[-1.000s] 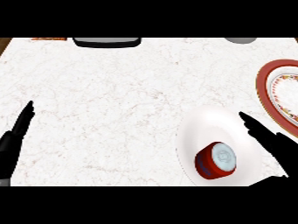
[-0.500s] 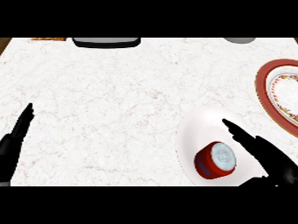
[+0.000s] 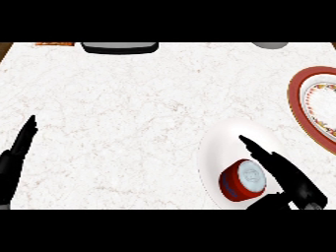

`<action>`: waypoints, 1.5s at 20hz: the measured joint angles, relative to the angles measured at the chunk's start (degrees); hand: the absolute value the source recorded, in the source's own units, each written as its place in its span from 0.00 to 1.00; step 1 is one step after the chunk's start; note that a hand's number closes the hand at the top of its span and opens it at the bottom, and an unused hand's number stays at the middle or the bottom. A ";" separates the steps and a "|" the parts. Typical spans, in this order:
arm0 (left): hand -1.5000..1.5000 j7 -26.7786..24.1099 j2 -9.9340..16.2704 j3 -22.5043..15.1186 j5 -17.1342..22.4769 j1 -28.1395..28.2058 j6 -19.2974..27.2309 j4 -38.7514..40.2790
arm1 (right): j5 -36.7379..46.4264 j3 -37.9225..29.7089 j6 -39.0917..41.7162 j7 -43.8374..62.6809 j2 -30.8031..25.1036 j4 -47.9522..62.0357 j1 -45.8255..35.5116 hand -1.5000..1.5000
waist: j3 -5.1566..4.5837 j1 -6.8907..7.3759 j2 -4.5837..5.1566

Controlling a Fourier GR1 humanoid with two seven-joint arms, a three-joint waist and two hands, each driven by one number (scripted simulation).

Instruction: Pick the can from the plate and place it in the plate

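can point(image 3: 243, 180) sits on the white plate point(image 3: 225, 142), lower right of the frame, red body, pale lid facing up. not lifted yet.

right hand point(image 3: 280, 170) lies over the plate's right half, fingers straight and pointing toward the upper left, just beside the can's right side; thumb shows below the can. no curl round the can, so the hand is open, nothing gripped. whether the fingers touch the can, cannot tell.

left hand point(image 3: 14, 155) at the lower left edge, fingers straight and up, resting, holding nothing.

red-rimmed patterned plate point(image 3: 301, 98) at the right edge, partly cut off by the frame, just right of the white plate, a narrow gap between them.

progress: judged early. grasp not made; left to do are closing on the can, lifting, carrying right and up, setting down on the patterned plate.

room: counter point(image 3: 127, 108) bare across the middle and left. dark object point(image 3: 119, 47) at top centre and a grey one point(image 3: 272, 45) at top right, both well apart from the path. short route, but the target plate runs off the right edge, so little margin there.
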 measured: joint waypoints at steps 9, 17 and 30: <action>0.50 0.47 -2.07 1.92 -2.75 -0.53 -1.35 -0.27 | 4.02 -2.71 1.99 -6.84 4.88 3.80 -0.11 1.00 | -0.02 -0.02 -0.02; 0.50 0.39 -2.50 2.41 -2.87 -0.79 -1.40 -0.10 | 7.53 -17.07 10.55 -19.98 -16.31 13.62 -0.14 1.00 | 0.36 -0.66 0.62; 0.50 -0.14 -3.09 2.17 -2.54 -0.64 -1.54 -0.57 | 15.34 -35.54 5.38 -47.60 -38.24 37.21 -3.01 1.00 | 1.09 0.46 1.20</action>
